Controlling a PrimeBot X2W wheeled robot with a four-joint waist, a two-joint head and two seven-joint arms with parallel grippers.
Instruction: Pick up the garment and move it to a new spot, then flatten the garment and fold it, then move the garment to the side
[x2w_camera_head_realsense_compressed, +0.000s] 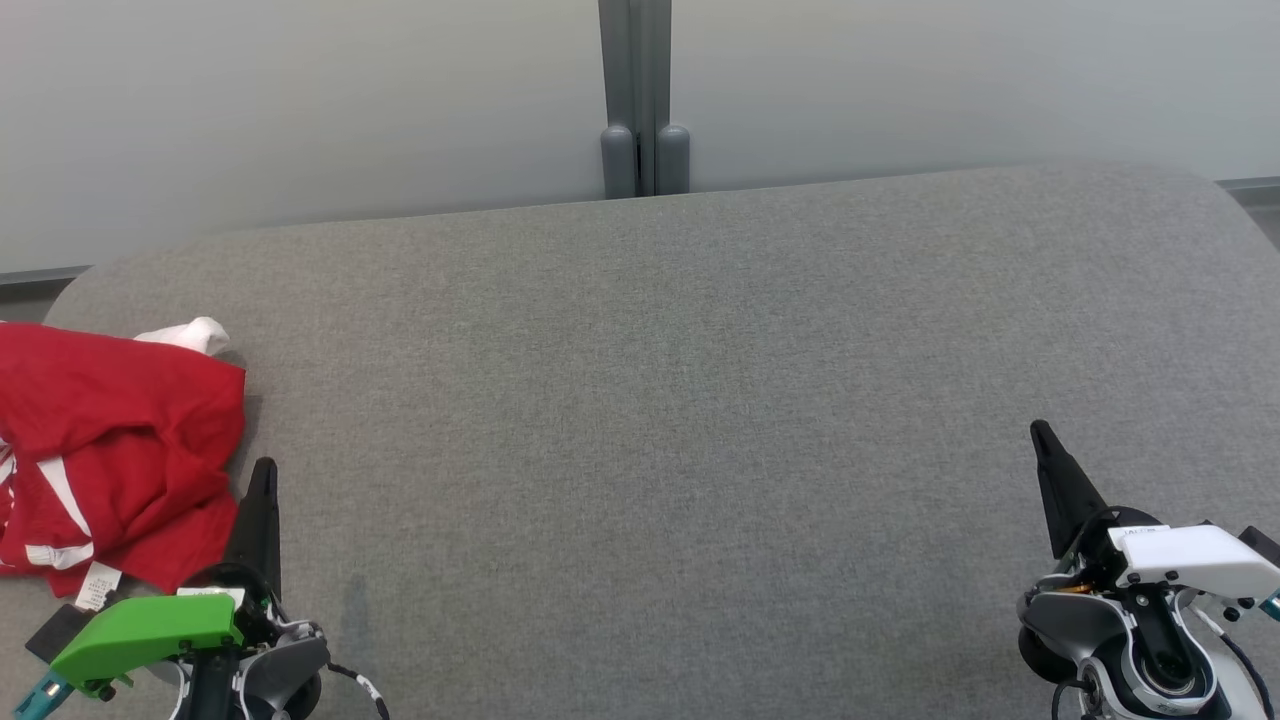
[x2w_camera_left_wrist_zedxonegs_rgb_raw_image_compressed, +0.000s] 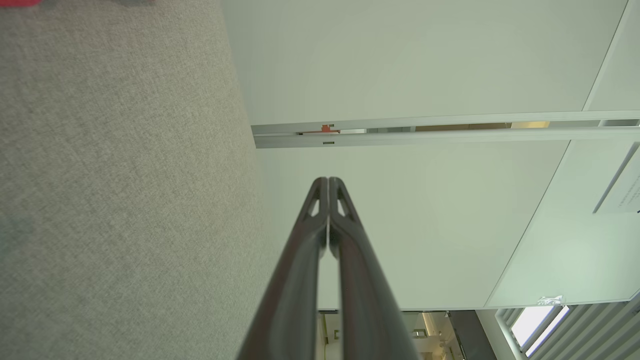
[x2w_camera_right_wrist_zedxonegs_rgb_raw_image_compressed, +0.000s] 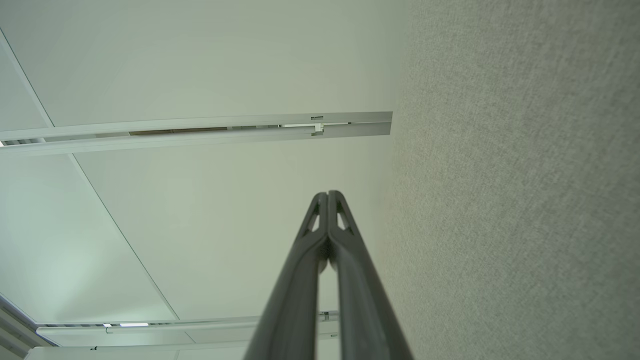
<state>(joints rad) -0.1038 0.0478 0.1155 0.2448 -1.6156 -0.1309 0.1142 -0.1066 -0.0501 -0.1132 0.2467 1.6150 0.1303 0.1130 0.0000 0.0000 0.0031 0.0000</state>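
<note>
The left claw (x2w_camera_head_realsense_compressed: 262, 478) and right claw (x2w_camera_head_realsense_compressed: 1045, 445) rested pinched closed, empty, seemingly parked before grasping the crumpled red garment (x2w_camera_head_realsense_compressed: 110, 440) at nine o'clock on the table (x2w_camera_head_realsense_compressed: 650, 400).

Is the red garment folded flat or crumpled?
Crumpled: the red garment lies bunched in uneven folds on the gray fabric surface.

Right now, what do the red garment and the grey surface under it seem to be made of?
The red garment looks like thin, soft fabric with a matte finish, possibly a sports knit: it bunches in loose, rounded folds. The grey surface seems to be woven upholstery cloth, matte, with a fine flecked grain.
</note>
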